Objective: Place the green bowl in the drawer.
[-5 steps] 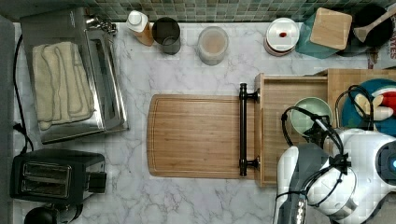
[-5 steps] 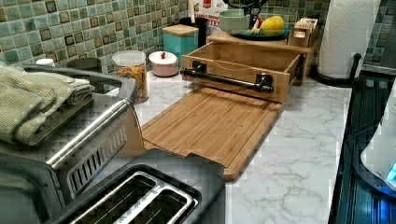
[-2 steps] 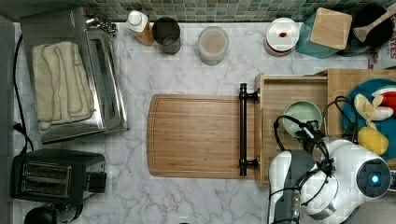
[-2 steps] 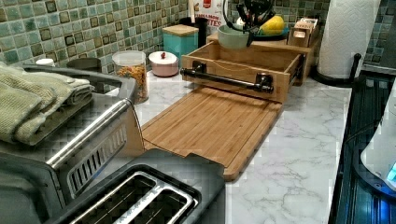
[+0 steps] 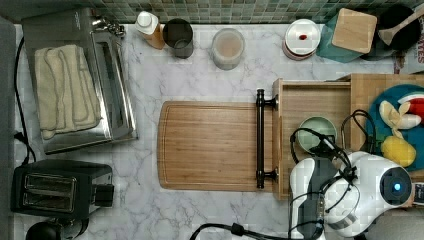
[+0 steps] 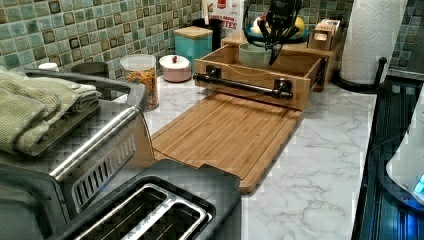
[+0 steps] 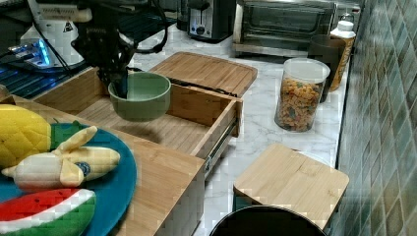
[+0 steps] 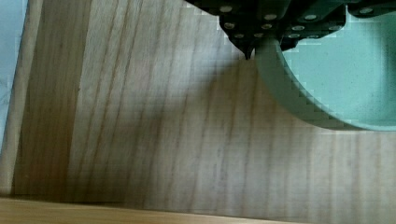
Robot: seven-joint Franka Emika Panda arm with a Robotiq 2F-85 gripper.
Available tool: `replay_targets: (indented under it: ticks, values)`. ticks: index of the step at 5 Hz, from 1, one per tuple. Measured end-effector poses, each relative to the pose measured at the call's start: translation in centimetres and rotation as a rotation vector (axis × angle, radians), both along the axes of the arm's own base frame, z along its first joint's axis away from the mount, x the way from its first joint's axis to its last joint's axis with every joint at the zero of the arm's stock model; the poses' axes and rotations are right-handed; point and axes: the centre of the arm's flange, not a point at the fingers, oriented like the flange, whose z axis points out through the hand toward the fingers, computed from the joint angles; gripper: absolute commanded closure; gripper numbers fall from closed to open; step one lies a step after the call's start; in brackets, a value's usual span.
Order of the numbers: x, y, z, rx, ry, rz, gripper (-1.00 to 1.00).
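The gripper (image 7: pixel 119 81) is clamped on the rim of the green bowl (image 7: pixel 142 93), one finger inside and one outside. The bowl is empty and hangs above the floor of the open drawer (image 7: pixel 162 129), its shadow lying on the wood below. In the top view the bowl (image 5: pixel 317 133) is over the drawer's middle, near the teal plate (image 5: pixel 387 95) with toy fruit. On the counter behind stands a glass jar (image 7: pixel 302 95) full of coloured pasta. A cutting board (image 5: pixel 207 145) lies in front of the drawer's black handle (image 5: pixel 260 138).
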Motion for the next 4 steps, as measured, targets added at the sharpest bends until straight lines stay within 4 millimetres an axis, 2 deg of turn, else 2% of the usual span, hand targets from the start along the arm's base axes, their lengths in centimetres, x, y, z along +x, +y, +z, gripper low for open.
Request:
replay_targets:
  ticks: [1,2,4]
  values:
    - [-0.4,-0.4,-2.1,0.014,0.042,-0.01,1.0]
    - [-0.8,-0.1,-3.5,0.036,0.082,-0.008,-1.0]
    - [-1.2,0.2,-4.1,0.06,0.124,0.006,-1.0]
